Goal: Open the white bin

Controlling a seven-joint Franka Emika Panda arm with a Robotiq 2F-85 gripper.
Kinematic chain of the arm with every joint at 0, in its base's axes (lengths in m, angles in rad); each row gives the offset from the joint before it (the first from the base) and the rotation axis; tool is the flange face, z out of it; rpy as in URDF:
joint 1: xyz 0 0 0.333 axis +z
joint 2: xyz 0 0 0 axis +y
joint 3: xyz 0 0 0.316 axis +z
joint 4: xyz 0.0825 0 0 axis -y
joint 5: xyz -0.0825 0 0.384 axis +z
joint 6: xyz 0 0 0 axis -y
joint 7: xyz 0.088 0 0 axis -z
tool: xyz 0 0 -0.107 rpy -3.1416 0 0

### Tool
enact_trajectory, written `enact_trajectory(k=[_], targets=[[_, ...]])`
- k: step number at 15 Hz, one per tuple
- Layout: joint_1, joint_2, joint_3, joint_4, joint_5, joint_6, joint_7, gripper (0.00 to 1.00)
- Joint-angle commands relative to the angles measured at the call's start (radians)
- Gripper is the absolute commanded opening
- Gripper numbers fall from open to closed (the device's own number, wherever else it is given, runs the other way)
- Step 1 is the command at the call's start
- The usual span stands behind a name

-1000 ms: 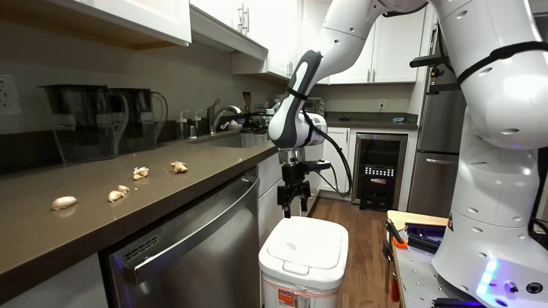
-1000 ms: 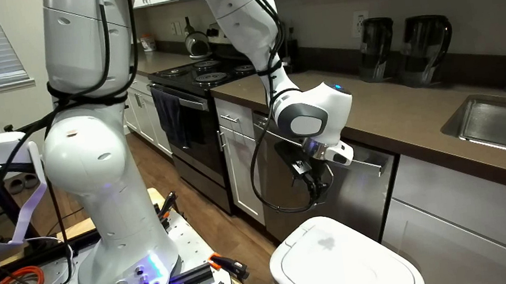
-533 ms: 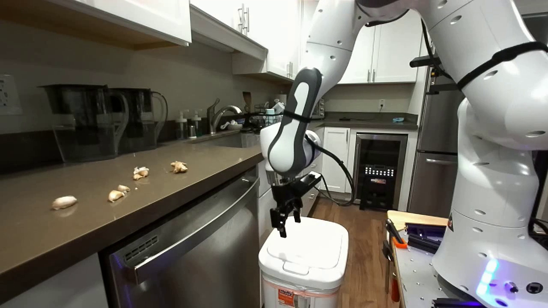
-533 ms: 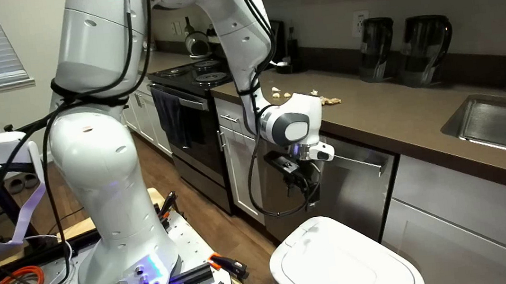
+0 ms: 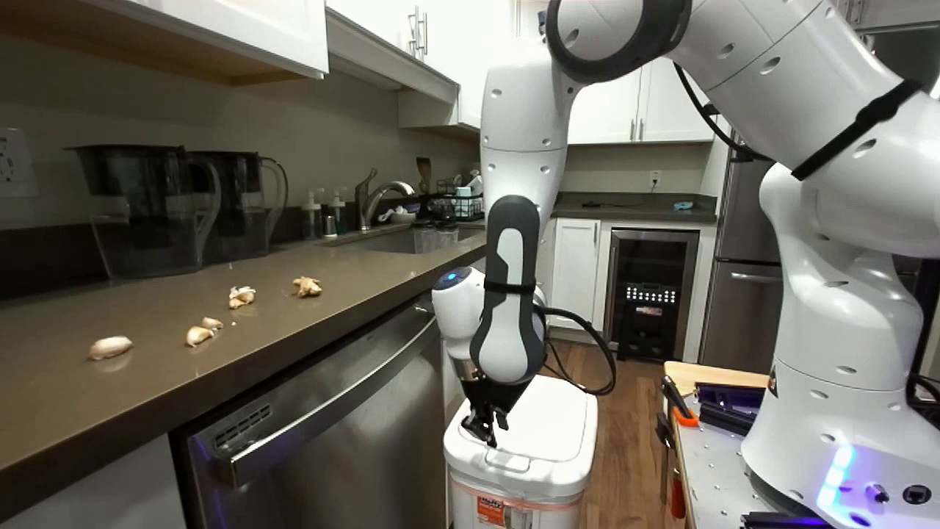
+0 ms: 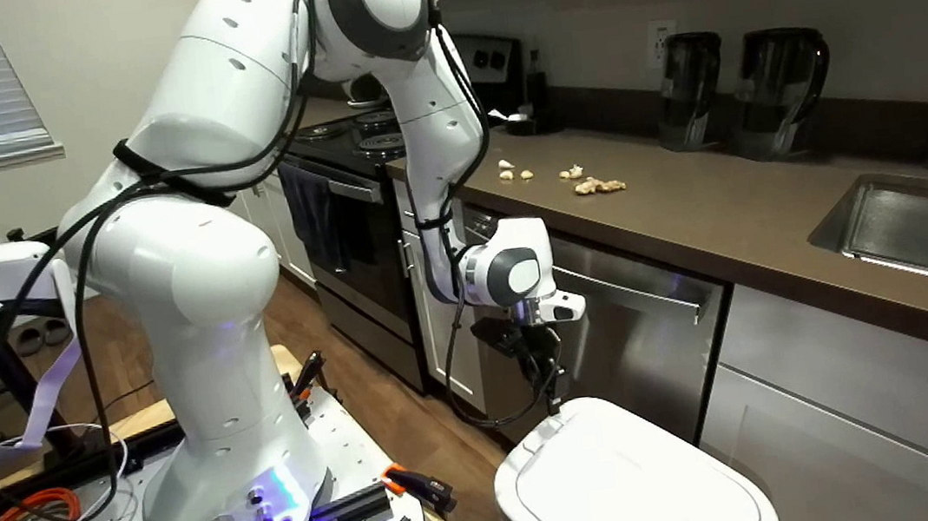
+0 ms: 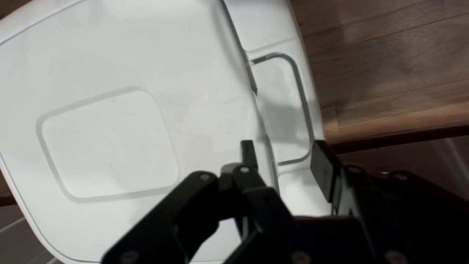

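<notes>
Jaws spread, the gripper (image 7: pixel 284 157) is hanging near the wrist-view six-o'clock end of the white bin's (image 5: pixel 543 470) tab (image 7: pixel 282 104); alignment is seemingly preceding prying.

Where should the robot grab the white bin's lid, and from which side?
Likely the edge of the lid at the tab, from above: the white bin stands upright, the lid lies flat and shut, and the tab's dark outline suggests a usable gap.
</notes>
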Motion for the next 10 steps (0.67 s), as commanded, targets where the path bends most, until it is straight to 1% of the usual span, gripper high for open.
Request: enact_trajectory(k=[1, 3, 5, 7, 8, 10], targets=[[0.044, 0.123, -0.044, 0.067, 0.044, 0.044, 0.037, 0.15], [0.039, 0.172, -0.043, 0.105, 0.065, 0.049, 0.028, 0.04], [0.021, 0.206, -0.024, 0.150, 0.086, 0.026, 0.012, 0.00], [0.035, 0.214, -0.029, 0.174, 0.100, -0.021, 0.017, 0.00], [0.040, 0.207, -0.029, 0.174, 0.099, -0.038, 0.019, 0.02], [0.037, 0.199, -0.024, 0.182, 0.097, -0.083, 0.020, 0.02]])
